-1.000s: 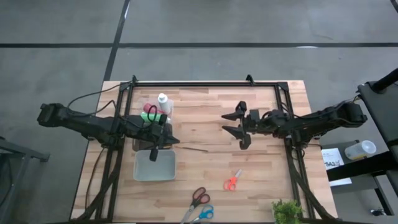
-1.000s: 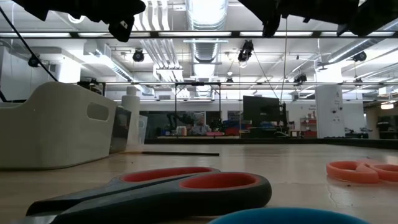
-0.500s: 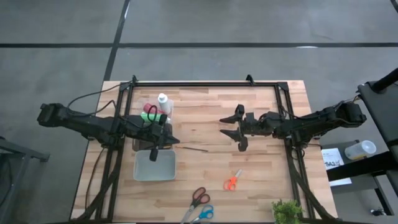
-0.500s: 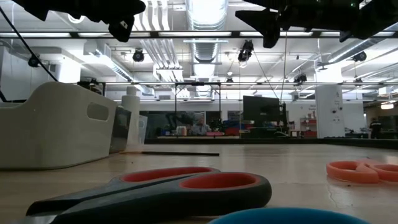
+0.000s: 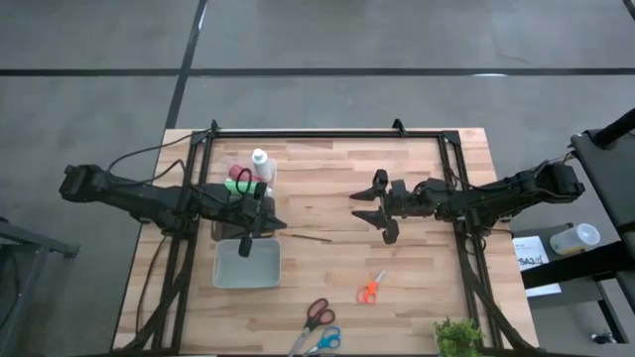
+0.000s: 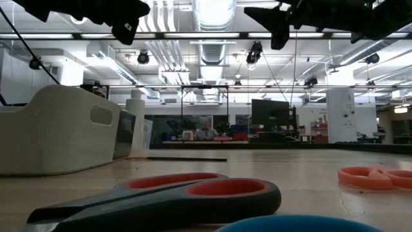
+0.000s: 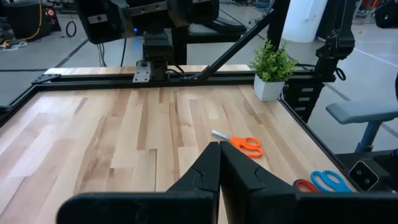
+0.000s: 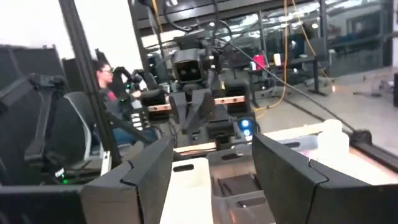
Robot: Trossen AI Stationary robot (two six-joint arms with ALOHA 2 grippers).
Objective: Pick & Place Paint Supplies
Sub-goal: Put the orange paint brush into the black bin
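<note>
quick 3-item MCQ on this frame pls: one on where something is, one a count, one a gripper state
1. Where does the thin brush lie?
A. Inside the bin
B. On the bare wood between the two grippers
C. Beside the plant

2. How many pairs of scissors are on the table?
A. One
B. Two
C. Three

3. How do the left gripper's fingers stand?
A. Shut, holding nothing
B. Wide open
C. Shut on a bottle

Answers:
1 B: the high view shows it on the wood right of the white bin.
2 C: orange scissors, red-handled scissors and blue-handled scissors.
3 A: its wrist view shows the fingers pressed together with nothing between.
</note>
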